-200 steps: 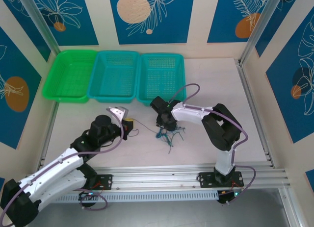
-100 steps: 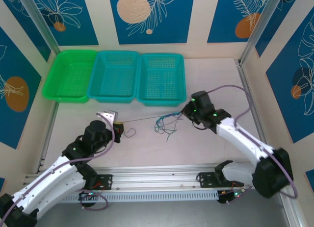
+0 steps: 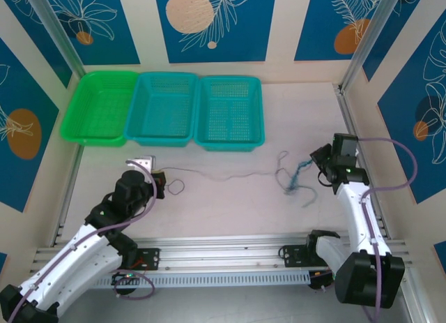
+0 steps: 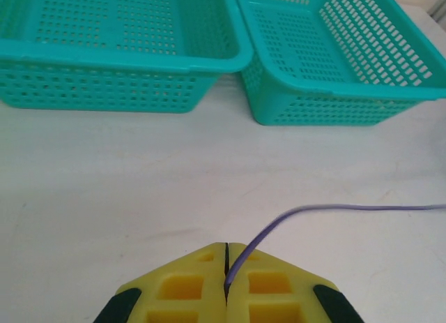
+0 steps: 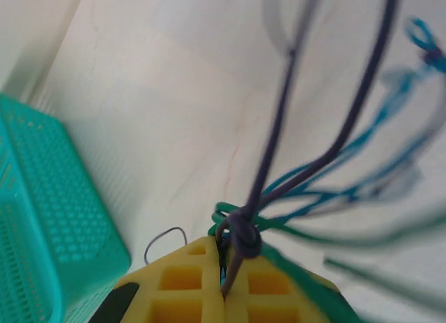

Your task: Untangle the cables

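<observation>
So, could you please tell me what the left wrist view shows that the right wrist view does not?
Left wrist: two teal baskets side by side, and the left gripper shut on a single purple wire that runs off to the right. Right wrist: the right gripper shut on a knot of purple, teal-green and blue wires. Both: closed yellow fingers pinching wire, a teal basket, the pale table.

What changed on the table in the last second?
The right claw closed on the cable tangle and dragged it rightward, away from the left claw, which drew back slightly, still pinching one purple wire. That wire now trails between them. The baskets stayed put.
</observation>
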`<state>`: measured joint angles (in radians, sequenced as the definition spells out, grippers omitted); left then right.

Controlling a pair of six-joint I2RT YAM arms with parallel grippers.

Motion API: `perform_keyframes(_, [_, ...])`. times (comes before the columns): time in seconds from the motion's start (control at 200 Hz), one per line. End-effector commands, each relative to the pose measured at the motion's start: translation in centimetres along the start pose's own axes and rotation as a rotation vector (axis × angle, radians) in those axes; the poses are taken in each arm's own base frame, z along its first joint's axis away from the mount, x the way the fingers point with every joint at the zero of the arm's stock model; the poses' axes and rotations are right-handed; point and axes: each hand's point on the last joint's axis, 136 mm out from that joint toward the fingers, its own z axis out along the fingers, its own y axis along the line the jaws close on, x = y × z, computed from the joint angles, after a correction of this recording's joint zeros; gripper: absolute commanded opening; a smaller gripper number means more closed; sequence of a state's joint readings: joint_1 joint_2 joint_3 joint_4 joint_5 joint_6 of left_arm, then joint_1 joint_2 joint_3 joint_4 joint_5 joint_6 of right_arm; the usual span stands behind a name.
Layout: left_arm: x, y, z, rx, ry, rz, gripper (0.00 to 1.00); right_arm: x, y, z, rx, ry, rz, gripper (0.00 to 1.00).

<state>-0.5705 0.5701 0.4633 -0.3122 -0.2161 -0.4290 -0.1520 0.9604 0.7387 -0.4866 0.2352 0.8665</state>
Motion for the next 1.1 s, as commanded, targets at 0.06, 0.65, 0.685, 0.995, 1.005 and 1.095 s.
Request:
perform_keyframes(0.06, [0.7,2.8,-0.3,-0.132,0.021,-0.046,0.00,-3.7,-1.4,-1.7,0.026,-0.070,0.087,0.00])
perform_keyframes(0.65, [-10.9,-10.6,-3.6,0.496,-0.158,0.030,0.00,13.3,6.2,-0.6,-0.298,0.395,-0.343,0.00])
perform_keyframes(0.685, [-12.5,-11.1,-4.1,0.495,-0.184,0.032,0.00,14.0,5.9,-0.6,-0.291,0.408,-0.349,0.00])
perform_keyframes(0.995, [-25.6,-15.1,-5.5,0.477,-0.369,0.150,0.00,15.4,5.9,-2.0,-0.307,0.447,-0.389,0.00])
perform_keyframes(1.005, [-26.1,-15.0,-5.5,0.461,-0.377,0.154,0.00,15.4,5.9,-2.1,-0.309,0.447,-0.391,0.00])
perform_keyframes(1.095, [-30.0,-12.9,-5.2,0.261,-0.425,0.187,0.00,15.3,6.2,-2.6,-0.320,0.441,-0.394,0.00])
